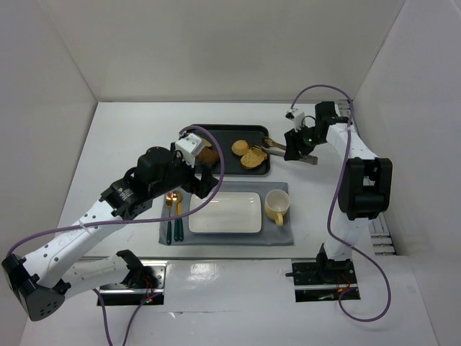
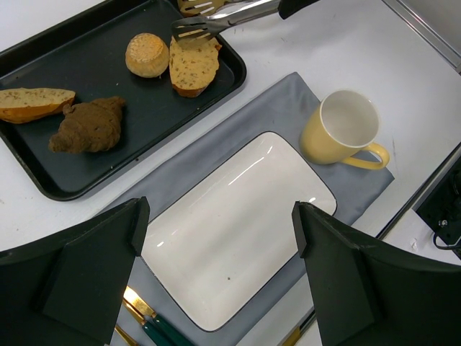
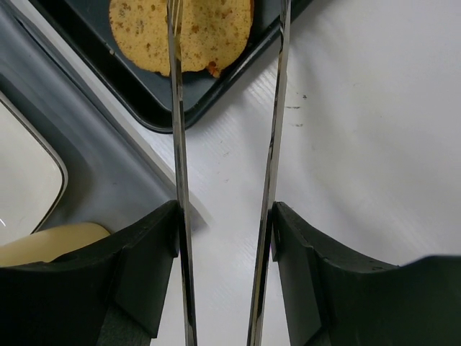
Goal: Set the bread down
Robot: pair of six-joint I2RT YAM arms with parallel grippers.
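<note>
The bread (image 1: 253,158), a flat seeded golden-brown slice, lies on the right part of the black tray (image 1: 225,135). It also shows in the left wrist view (image 2: 193,65) and the right wrist view (image 3: 205,32). My right gripper (image 3: 225,216) (image 1: 297,151), part open, holds metal tongs (image 3: 176,144), right of the tray. The tongs (image 1: 276,148) stand open, with their tips over the bread's far end. My left gripper (image 2: 220,223) is open and empty, above the white plate (image 2: 238,216), near the plate's far left corner in the top view (image 1: 202,180).
A round bun (image 2: 147,55), a dark brown chunk (image 2: 88,125) and another bread slice (image 2: 32,103) lie on the tray. The white plate (image 1: 225,213) and a yellow mug (image 1: 276,207) sit on a grey mat (image 1: 277,234). Gold and green cutlery (image 1: 171,216) lies left of the plate.
</note>
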